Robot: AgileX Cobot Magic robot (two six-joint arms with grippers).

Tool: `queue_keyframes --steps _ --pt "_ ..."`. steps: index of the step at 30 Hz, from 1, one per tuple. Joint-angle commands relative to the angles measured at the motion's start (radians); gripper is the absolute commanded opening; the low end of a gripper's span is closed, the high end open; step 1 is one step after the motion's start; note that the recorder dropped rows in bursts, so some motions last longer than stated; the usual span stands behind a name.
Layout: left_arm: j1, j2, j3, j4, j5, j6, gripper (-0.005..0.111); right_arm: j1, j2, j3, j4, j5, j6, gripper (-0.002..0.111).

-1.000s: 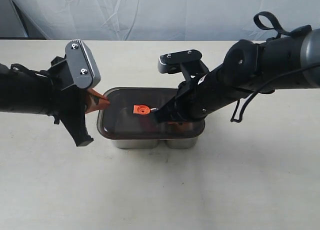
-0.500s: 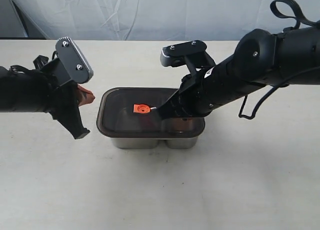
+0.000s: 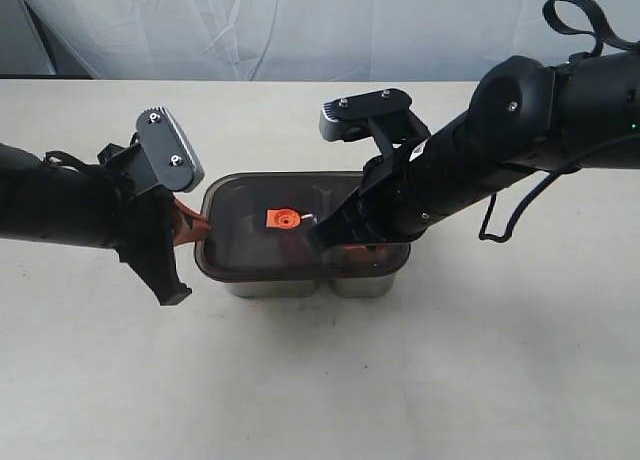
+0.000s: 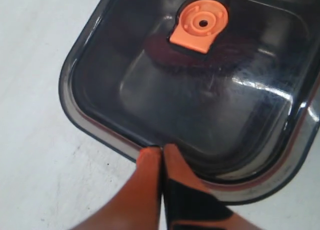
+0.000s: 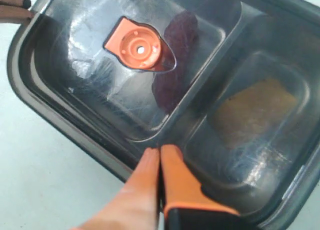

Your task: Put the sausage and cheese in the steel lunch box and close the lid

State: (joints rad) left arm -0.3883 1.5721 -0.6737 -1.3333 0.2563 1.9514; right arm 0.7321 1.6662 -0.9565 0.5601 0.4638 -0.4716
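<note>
Scanning the table (image 3: pixel 450 380) from its left side, I first meet my left end effector (image 3: pixel 200 226). Its orange fingers (image 4: pixel 147 185) are pressed together with nothing between them, and their tips touch the left rim of the lid (image 3: pixel 245 245). That dark, smoky lid lies flat over the steel lunch box (image 3: pixel 270 287), which sits around the middle of the table, and only a strip of its shiny wall shows below the lid's rim. The small orange valve tab (image 3: pixel 283 218) sits on top of the lid, left of its centre. Through the plastic, from the right wrist camera, I can make out the sausage (image 5: pixel 177 40) as a dark red shape in the left compartment, partly under the tab. The cheese (image 5: pixel 255 110) is a dull yellow patch in the right compartment. My right end effector (image 3: pixel 318 236) reaches in from the right side of the table. Its fingers are also together and empty, with the tips on the lid about where the divider between the two compartments runs.
</note>
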Motion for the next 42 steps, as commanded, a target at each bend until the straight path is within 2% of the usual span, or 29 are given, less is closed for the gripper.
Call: queue_keyframes --steps 1,10,16,26,28,30,33,34,38,42 --pt "-0.005 0.033 0.005 -0.006 0.038 -0.004 0.000 -0.003 -0.010 0.003 -0.010 0.007 0.000 0.000" --pt "-0.005 0.028 -0.015 -0.006 0.065 -0.004 0.000 -0.003 -0.010 0.003 -0.010 0.004 0.000 0.000" --pt "-0.005 -0.041 -0.015 -0.006 0.035 -0.004 0.000 -0.003 -0.010 0.003 -0.012 -0.014 0.000 0.000" --pt "-0.005 -0.118 -0.013 -0.006 -0.092 -0.033 0.000 -0.003 -0.010 0.003 -0.012 -0.025 0.000 0.000" --pt "-0.005 -0.112 0.008 -0.006 -0.186 -0.033 0.000 -0.003 -0.012 0.003 -0.016 -0.023 0.018 0.000" --pt "-0.005 -0.094 0.024 -0.018 -0.238 -0.033 0.000 -0.003 -0.035 0.003 -0.051 -0.023 0.046 0.000" --pt "-0.005 -0.052 0.017 -0.014 -0.159 -0.033 0.000 -0.003 -0.080 0.003 -0.251 -0.025 0.275 0.000" --pt "-0.005 -0.027 0.017 -0.014 -0.169 -0.033 0.000 -0.003 -0.092 0.003 -0.330 -0.018 0.352 0.000" --pt "-0.005 0.063 0.017 -0.014 -0.217 -0.033 0.000 -0.003 -0.114 0.003 -0.372 0.026 0.370 0.000" --pt "-0.005 0.081 -0.014 -0.014 -0.120 -0.033 0.000 -0.003 -0.116 0.003 -0.372 0.022 0.370 0.000"
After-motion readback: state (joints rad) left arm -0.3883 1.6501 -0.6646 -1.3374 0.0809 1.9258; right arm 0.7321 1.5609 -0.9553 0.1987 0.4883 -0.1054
